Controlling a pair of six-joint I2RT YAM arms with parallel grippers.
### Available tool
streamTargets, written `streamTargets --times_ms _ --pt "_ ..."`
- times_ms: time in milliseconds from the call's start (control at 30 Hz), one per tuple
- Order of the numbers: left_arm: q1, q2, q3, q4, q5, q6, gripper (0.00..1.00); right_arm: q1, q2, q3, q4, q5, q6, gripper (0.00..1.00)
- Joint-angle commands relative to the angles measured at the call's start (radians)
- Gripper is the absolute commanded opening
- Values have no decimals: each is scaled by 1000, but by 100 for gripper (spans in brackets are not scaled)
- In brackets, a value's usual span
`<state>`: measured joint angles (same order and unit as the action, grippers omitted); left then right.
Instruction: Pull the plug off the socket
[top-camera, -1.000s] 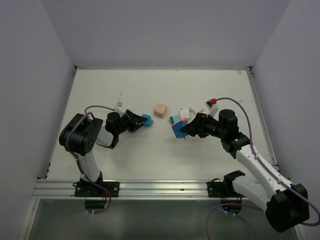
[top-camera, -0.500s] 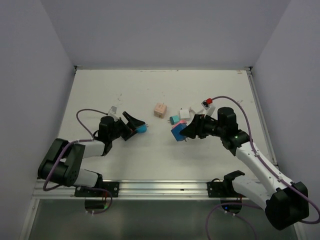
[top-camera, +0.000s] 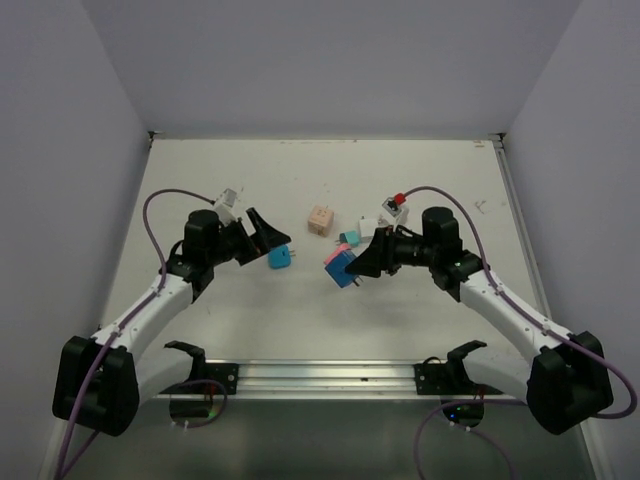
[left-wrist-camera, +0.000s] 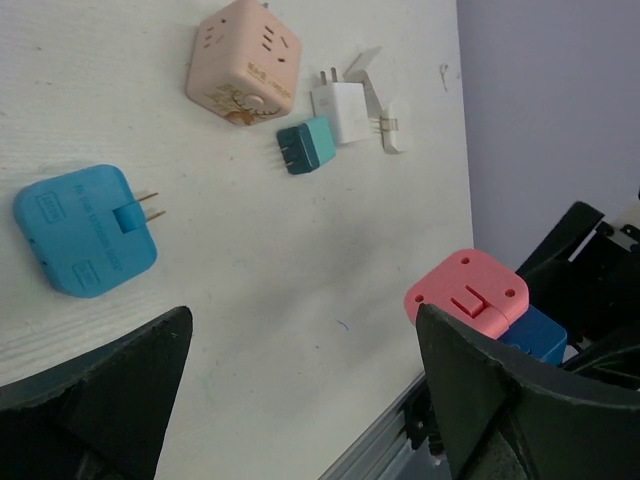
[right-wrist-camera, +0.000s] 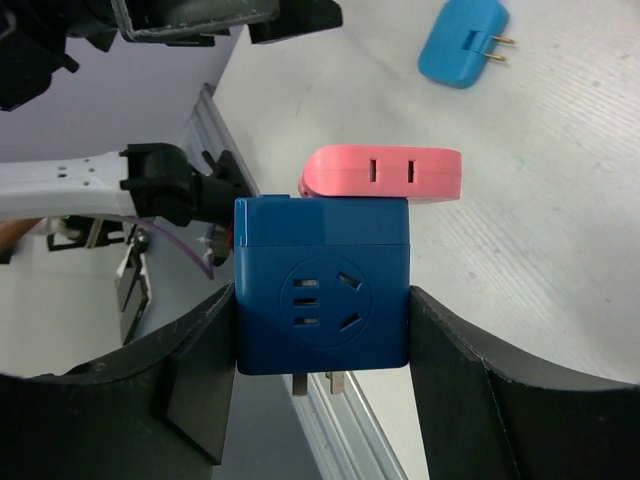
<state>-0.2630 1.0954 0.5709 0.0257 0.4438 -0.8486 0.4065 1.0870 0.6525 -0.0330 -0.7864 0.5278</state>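
Observation:
My right gripper (top-camera: 352, 268) is shut on a dark blue cube socket (right-wrist-camera: 322, 300), holding it by two opposite sides above the table. A pink plug (right-wrist-camera: 385, 175) sits against the socket's top face; in the top view this pink plug (top-camera: 335, 256) points toward the left arm. A light-blue flat plug (top-camera: 281, 258) lies loose on the table with its prongs out, also seen as the light-blue plug (left-wrist-camera: 85, 230) in the left wrist view. My left gripper (top-camera: 272, 236) stands open just behind it with nothing between its fingers.
A peach cube socket (top-camera: 320, 219), a small teal plug (top-camera: 349, 238) and a white plug (top-camera: 368, 226) lie at the table's centre back. The aluminium rail (top-camera: 320, 375) runs along the near edge. Walls close in the table on the left, the right and the far side.
The left gripper opened and let go of the light-blue plug, which now lies on the table. The right gripper carried the socket with the pink plug leftward.

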Motion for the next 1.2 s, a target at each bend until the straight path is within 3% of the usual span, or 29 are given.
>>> streamTargets --times_ms 0,133,367,700,1167 --pt "-27 -31 46 22 105 22 96 14 33 45 234 -134 104 0" --pt "-88 -23 46 65 134 -35 98 21 59 47 363 -192 188 0" --pt "-137 -22 -39 365 194 -274 100 57 91 101 377 -223 187 0" --pt "-191 -12 17 324 199 -228 100 77 94 108 396 -232 193 0" --pt "-209 17 -54 529 246 -426 100 80 116 110 486 -237 227 0"
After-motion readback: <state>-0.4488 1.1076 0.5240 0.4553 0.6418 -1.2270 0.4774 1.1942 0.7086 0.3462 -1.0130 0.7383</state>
